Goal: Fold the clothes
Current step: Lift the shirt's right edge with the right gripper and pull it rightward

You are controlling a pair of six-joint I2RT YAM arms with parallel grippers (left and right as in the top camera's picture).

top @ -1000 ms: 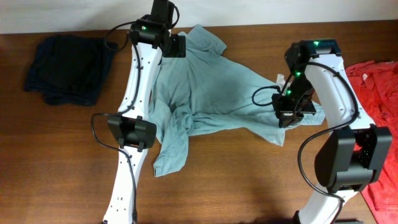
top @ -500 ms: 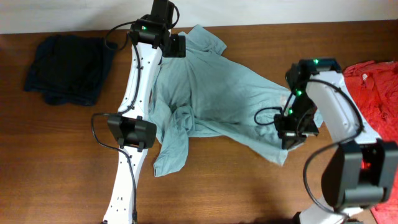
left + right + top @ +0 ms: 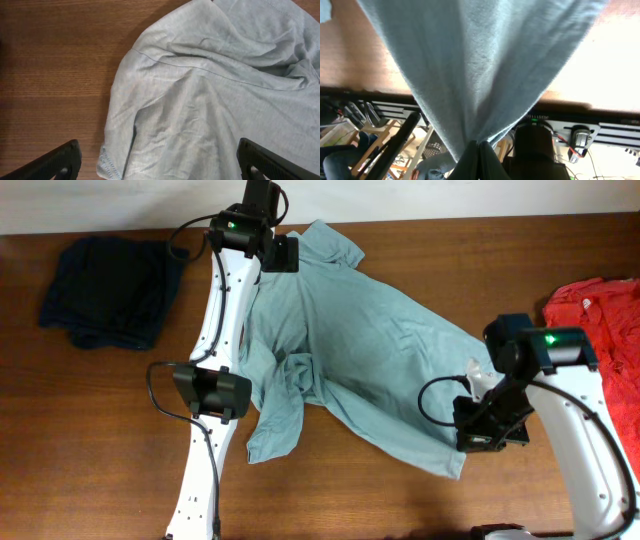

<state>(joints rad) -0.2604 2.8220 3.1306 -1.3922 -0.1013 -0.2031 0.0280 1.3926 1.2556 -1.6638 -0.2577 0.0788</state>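
The right gripper (image 3: 479, 152) pinches the T-shirt (image 3: 350, 350) (left gripper (image 3: 157, 162) spread wide above it).

Three cloth garments were in view: one pale grey-teal short-sleeved T-shirt (image 3: 360, 350) of thin fabric, one dark navy crumpled cloth garment (image 3: 105, 290), and one red cloth shirt (image 3: 600, 325). There was one brown wooden table (image 3: 80, 450). Two white jointed robot arms were counted: one left arm (image 3: 222, 310) and one right arm (image 3: 578, 408).
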